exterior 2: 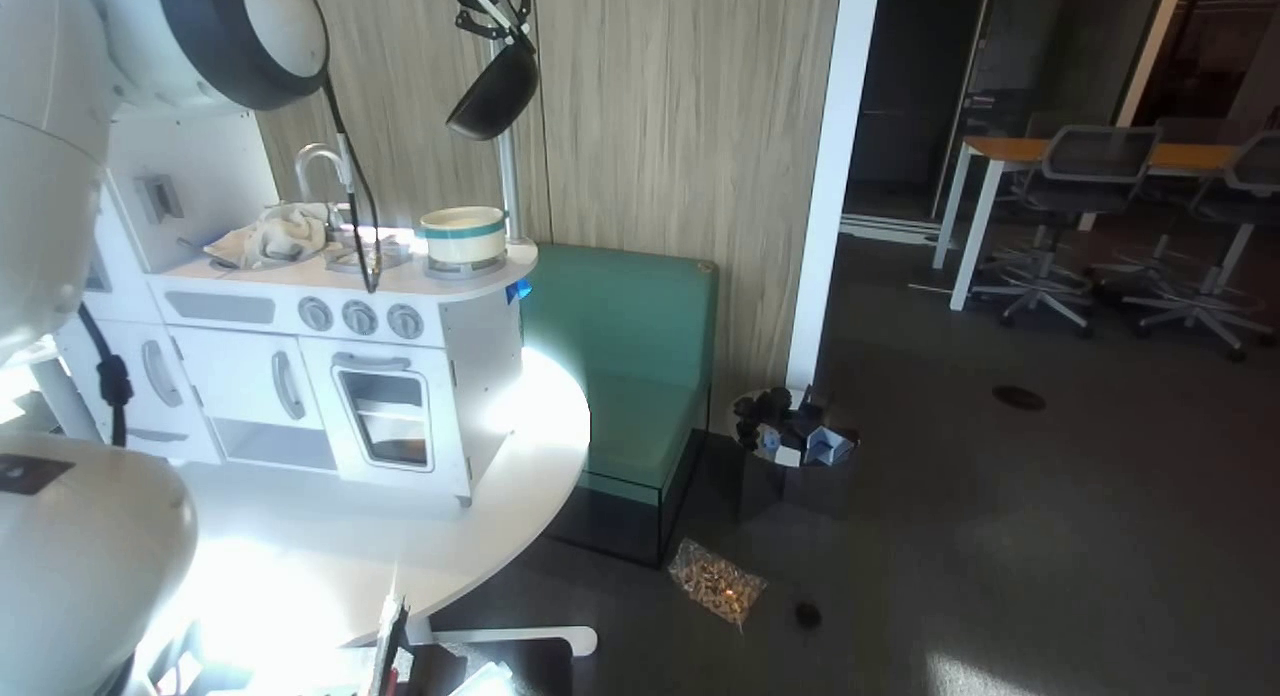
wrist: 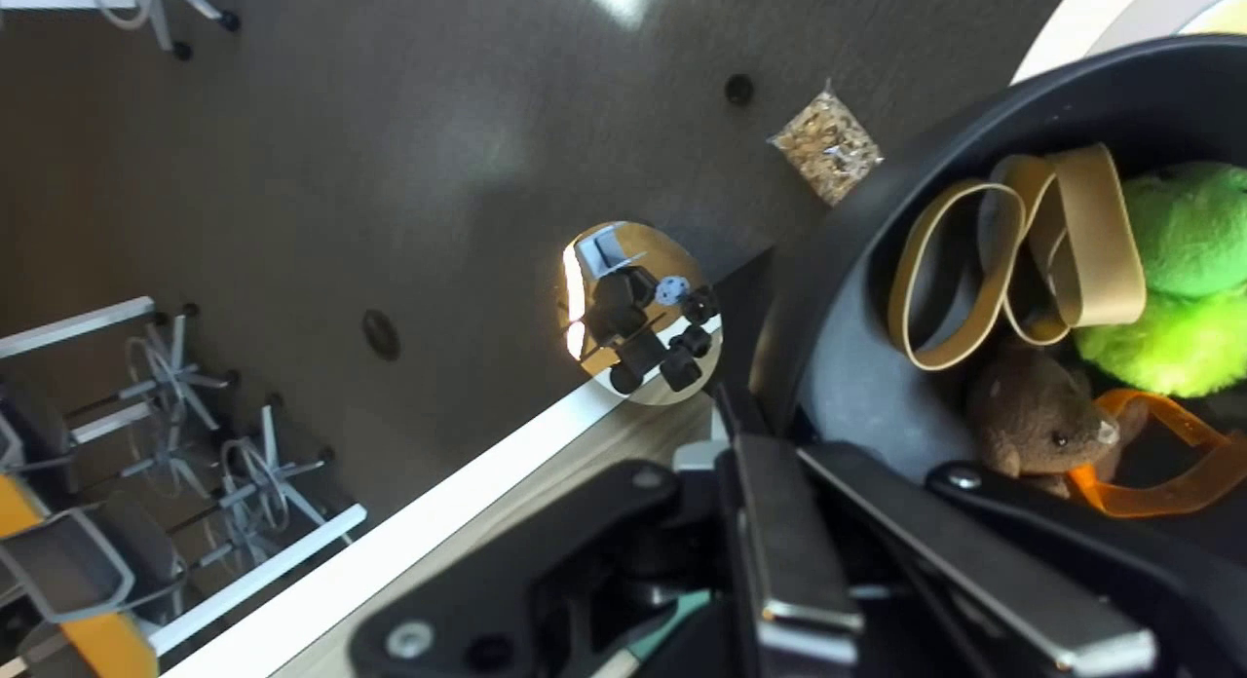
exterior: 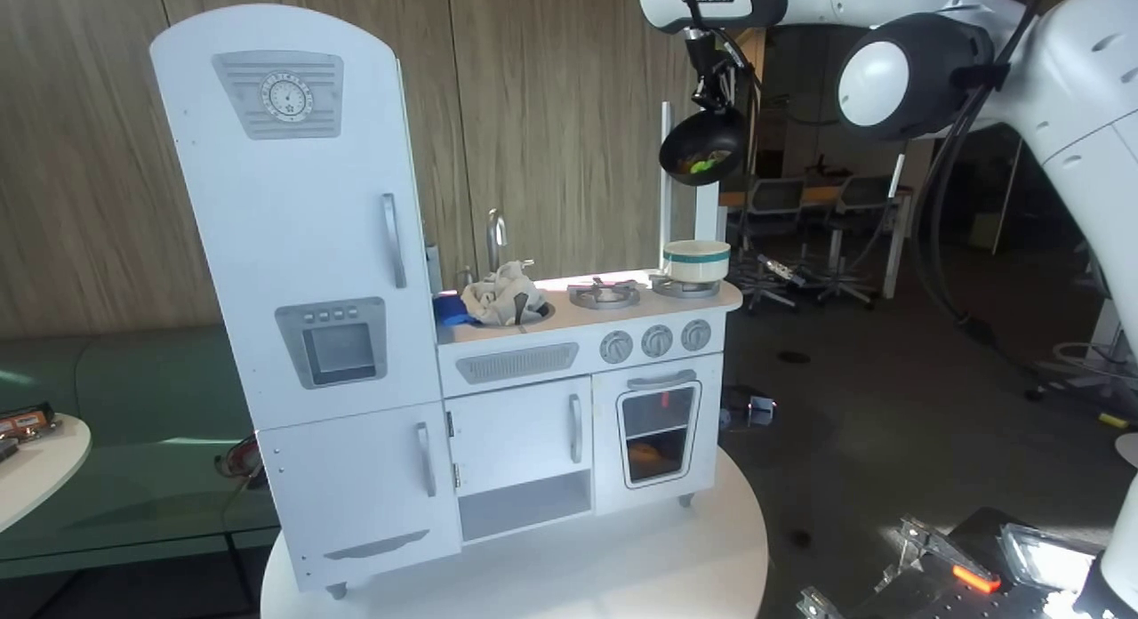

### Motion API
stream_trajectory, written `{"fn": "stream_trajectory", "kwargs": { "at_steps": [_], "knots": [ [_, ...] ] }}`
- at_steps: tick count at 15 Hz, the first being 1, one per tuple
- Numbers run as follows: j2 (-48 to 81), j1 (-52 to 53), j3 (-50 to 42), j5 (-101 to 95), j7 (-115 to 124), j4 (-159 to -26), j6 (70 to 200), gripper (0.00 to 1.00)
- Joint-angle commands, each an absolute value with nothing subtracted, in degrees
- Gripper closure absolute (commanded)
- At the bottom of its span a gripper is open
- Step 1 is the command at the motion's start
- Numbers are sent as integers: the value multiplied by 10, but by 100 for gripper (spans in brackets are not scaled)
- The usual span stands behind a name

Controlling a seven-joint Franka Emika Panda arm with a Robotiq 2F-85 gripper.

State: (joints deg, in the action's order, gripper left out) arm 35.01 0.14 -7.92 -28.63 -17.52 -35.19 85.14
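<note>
My gripper (exterior: 714,101) is shut on a black pan (exterior: 677,149) and holds it in the air, tilted, above the toy kitchen's stove end. The pan also hangs from the gripper (exterior 2: 512,34) in an exterior view (exterior 2: 497,94). I cannot tell whether the fingers pinch its rim or a short handle. In the wrist view the gripper (wrist: 755,430) meets the pan's near edge (wrist: 857,395). Inside the pan lie tan loops (wrist: 1111,235), green fuzzy balls (wrist: 1184,235), a brown toy animal (wrist: 1033,415) and an orange strip (wrist: 1164,498). A cream pot with a teal band (exterior: 696,265) stands on the right burner.
The white toy kitchen (exterior: 516,437) stands on a round white table (exterior: 622,574). Its tall fridge (exterior: 293,210) is at one end. A crumpled cloth (exterior: 504,294) lies in the sink by the faucet (exterior: 495,237). A pole (exterior 2: 508,176) rises behind the stove. A green bench (exterior 2: 640,356) stands beyond.
</note>
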Motion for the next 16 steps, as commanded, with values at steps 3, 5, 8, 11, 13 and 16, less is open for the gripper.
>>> {"fn": "stream_trajectory", "kwargs": {
  "at_steps": [3,5,8,11,13,16],
  "knots": [
    [304,51,-106,-400,-83,-507,935,99],
    [283,60,-105,-430,-47,-566,951,99],
    [246,68,-100,-468,2,-646,975,99],
    [201,78,-98,-506,42,-726,994,99],
    [166,86,-97,-534,77,-778,1001,99],
    [111,82,-69,-578,115,-855,997,99]
  ]
}}
